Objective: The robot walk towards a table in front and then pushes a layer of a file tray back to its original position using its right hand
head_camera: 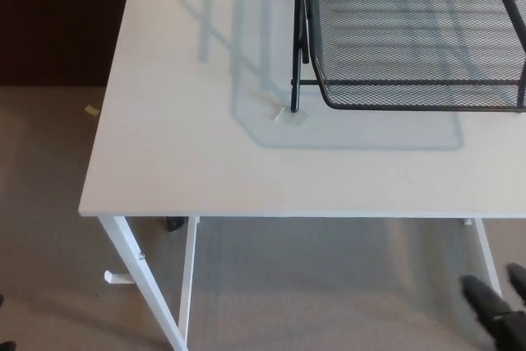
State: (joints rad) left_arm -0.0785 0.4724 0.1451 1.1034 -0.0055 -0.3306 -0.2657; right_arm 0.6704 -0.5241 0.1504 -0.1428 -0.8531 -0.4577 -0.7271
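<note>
Right hand [503, 311]: low at the near right corner, only two black fingertips [481, 294] showing, pointing up and to the far left
Finger state: cannot be judged
Left hand: two black fingertips just showing at the near left edge

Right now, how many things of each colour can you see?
White: 1, the table
Black: at least 4, the mesh file tray, a small thing under the table and the robot's two hands, low at the picture's corners
Yellow: 1, a small scrap on the floor
Total: at least 6
</note>
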